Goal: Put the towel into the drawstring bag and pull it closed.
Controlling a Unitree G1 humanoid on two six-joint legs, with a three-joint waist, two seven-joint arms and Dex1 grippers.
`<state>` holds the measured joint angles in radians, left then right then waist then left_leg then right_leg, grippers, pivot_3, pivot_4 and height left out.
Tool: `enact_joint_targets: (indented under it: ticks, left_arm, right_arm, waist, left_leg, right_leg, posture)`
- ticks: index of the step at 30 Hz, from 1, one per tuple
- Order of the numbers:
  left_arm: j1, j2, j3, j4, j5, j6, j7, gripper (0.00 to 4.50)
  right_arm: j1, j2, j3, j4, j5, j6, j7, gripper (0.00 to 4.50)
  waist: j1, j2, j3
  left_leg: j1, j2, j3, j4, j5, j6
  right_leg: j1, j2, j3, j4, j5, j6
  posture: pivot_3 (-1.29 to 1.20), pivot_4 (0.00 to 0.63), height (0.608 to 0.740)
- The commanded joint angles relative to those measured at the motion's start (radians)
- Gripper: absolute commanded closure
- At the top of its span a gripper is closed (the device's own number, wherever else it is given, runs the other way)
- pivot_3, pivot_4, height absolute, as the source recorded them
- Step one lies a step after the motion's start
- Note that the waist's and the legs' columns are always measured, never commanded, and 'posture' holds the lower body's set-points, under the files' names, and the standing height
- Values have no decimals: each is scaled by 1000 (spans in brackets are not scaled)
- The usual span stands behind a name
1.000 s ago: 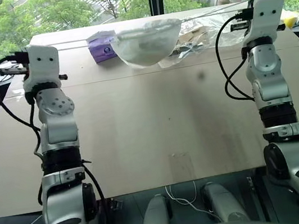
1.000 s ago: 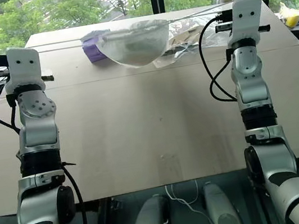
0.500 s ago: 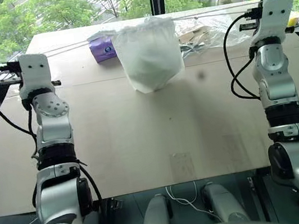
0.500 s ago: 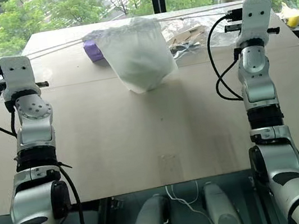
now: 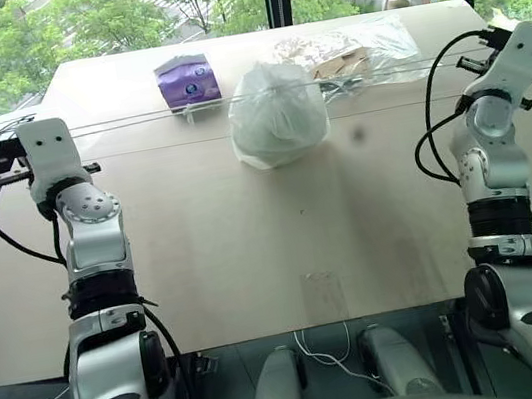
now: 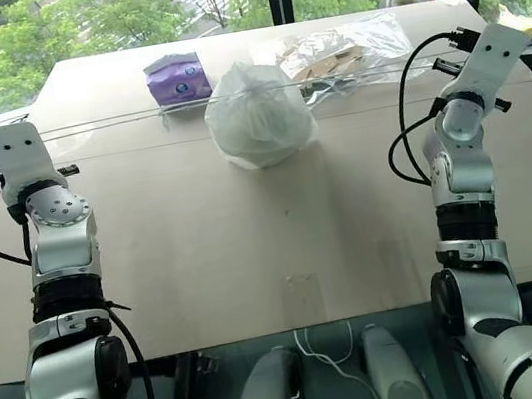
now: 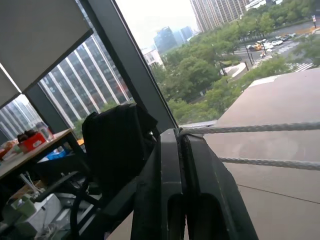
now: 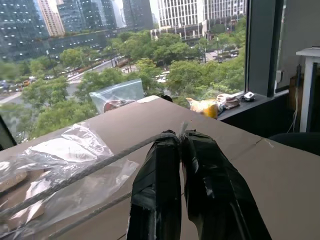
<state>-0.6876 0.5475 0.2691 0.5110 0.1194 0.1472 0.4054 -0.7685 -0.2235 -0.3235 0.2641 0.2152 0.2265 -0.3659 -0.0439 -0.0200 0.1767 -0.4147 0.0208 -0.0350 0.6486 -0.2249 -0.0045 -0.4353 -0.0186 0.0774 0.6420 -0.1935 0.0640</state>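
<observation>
The left pincer [image 7: 181, 137] is clamped on a cord [image 7: 260, 128]. Between the two pincers, the bag [image 5: 279, 127] sits cinched on the worktop [image 5: 254, 252], the towel hidden. The right pincer [image 8: 180, 137] pinches the opposite cord [image 8: 90, 170].

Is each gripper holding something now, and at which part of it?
Yes. The left gripper and the right gripper are each shut on a white cord of the thin white translucent drawstring bag, pulled out to opposite sides of its gathered mouth.
</observation>
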Motion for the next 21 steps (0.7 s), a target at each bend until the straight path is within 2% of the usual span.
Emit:
enact_joint_targets:
  ticks: [1, 3, 6, 8, 9, 11, 12, 14, 16, 17, 18, 19, 21]
  left_arm:
    - [-31, -29, -54, -23, -75, -112, -228, 4457]
    - [-26, -64, -118, -62, -120, -149, -399, 4457]
    - [9, -91, -178, -111, -165, -156, -586, 4457]
    - [34, -83, -217, -119, -173, -121, -692, 4500]
    - [39, -79, -223, -119, -176, -108, -716, 4500]
    - [65, -59, -232, -131, -189, -92, -785, 4500]
    - [74, -53, -232, -136, -191, -85, -808, 3918]
    - [97, -40, -235, -149, -203, -77, -867, 3334]
    - [143, 2, -249, -159, -204, -67, -955, 2352]
    - [159, 16, -252, -163, -204, -59, -984, 2000]
    - [179, 36, -258, -170, -203, -64, -1020, 1519]
    - [199, 55, -259, -182, -217, -55, -1064, 1519]
    - [240, 103, -261, -201, -242, -42, -1161, 346]
  right_arm:
    - [0, -46, 54, -89, 123, 75, 298, 4500]
    - [46, -84, 141, -180, 185, 151, 501, 4500]
    - [140, -163, 232, -302, 235, 244, 707, 4500]
    - [208, -227, 278, -361, 247, 276, 821, 3753]
    - [223, -244, 286, -374, 251, 289, 845, 3508]
    - [252, -273, 276, -379, 260, 299, 881, 2637]
    - [260, -281, 271, -376, 258, 299, 891, 2071]
    - [272, -299, 262, -365, 251, 296, 908, 1322]
    - [312, -356, 252, -351, 244, 310, 963, 312]
    - [327, -378, 250, -348, 244, 318, 987, 3]
    - [346, -400, 244, -352, 258, 331, 1019, 0]
    - [364, -420, 238, -357, 269, 337, 1048, 0]
    - [401, -460, 225, -366, 294, 345, 1117, 0]
  waist:
    - [3, 0, 0]
    - [5, 0, 0]
    - [3, 0, 0]
    - [1, 0, 0]
    - [-1, 0, 0]
    - [-7, 0, 0]
    - [-11, 0, 0]
    - [-16, 0, 0]
    - [-15, 0, 0]
    - [-14, 0, 0]
    - [-14, 0, 0]
    - [-12, 0, 0]
    - [-12, 0, 0]
  left_leg:
    - [0, 0, 0, 0, 0, 0]
    - [0, 0, 0, 0, 0, 0]
    - [-1, 0, 0, 0, 0, 0]
    - [-1, 0, 0, 0, 0, 0]
    - [-1, 0, 0, 0, 0, 0]
    - [-1, 0, 0, 0, 0, 0]
    - [0, 0, 0, 0, 0, 0]
    - [0, 1, 0, 0, 0, 0]
    - [1, 1, 0, 1, 0, 0]
    - [1, 1, 0, 2, 0, 0]
    - [1, 1, 0, 2, 0, 0]
    - [1, 1, 0, 2, 0, 0]
    - [1, 1, 0, 2, 0, 0]
  right_leg:
    - [0, 0, 0, 0, 0, 0]
    - [1, 0, 0, 0, 0, 0]
    - [1, 0, 0, -1, 0, 0]
    - [1, 0, 0, -2, 0, 0]
    - [1, 0, 0, -2, 0, 0]
    - [1, 0, 0, -2, 0, 0]
    - [1, 1, 0, -2, 0, 0]
    - [1, 1, 0, -1, -1, 0]
    - [1, 2, 0, 0, -1, 1]
    - [1, 2, 0, 0, -2, 3]
    - [2, 2, 0, 0, -2, 3]
    - [2, 2, 0, 0, -2, 3]
    - [2, 1, 0, 0, -2, 3]
  posture:
    - [0, 150, 740]
    - [0, 150, 740]
    - [0, 150, 740]
    - [0, 150, 740]
    - [0, 150, 740]
    - [0, 150, 740]
    - [0, 150, 740]
    - [0, 150, 740]
    - [0, 150, 740]
    - [0, 150, 740]
    - [0, 150, 740]
    - [0, 150, 740]
    - [0, 150, 740]
